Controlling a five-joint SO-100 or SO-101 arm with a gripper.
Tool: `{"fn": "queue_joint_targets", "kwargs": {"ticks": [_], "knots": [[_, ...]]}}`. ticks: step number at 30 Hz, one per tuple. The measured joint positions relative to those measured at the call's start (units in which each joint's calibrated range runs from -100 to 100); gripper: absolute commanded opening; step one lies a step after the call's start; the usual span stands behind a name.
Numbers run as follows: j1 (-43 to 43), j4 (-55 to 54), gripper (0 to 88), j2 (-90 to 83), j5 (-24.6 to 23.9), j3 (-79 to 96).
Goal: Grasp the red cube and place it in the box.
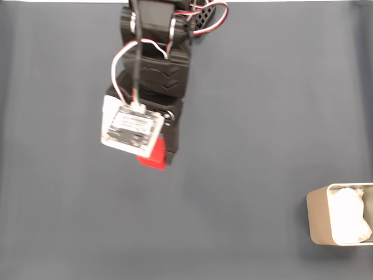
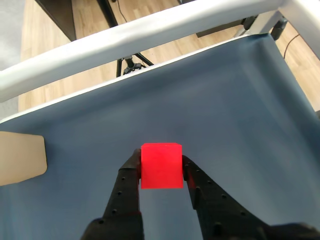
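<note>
Claw (image 2: pixel 161 172) is pinching the red cube (image 2: pixel 160 165) only at its fingertips, so it could slip out on the way to the box (image 1: pixel 317 219), well off to its side.

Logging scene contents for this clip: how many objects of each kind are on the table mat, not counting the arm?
Red cube: 1, clamped between the fingers
Box: 1, at the fixed view's right edge, white lining inside
Total: 2
</note>
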Motion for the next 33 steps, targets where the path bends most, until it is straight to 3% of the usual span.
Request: {"fn": "queue_joint_targets", "kwargs": {"ticks": [33], "knots": [[-23.5,-0.1,3.5,7.7,1.5,-15.5]]}}
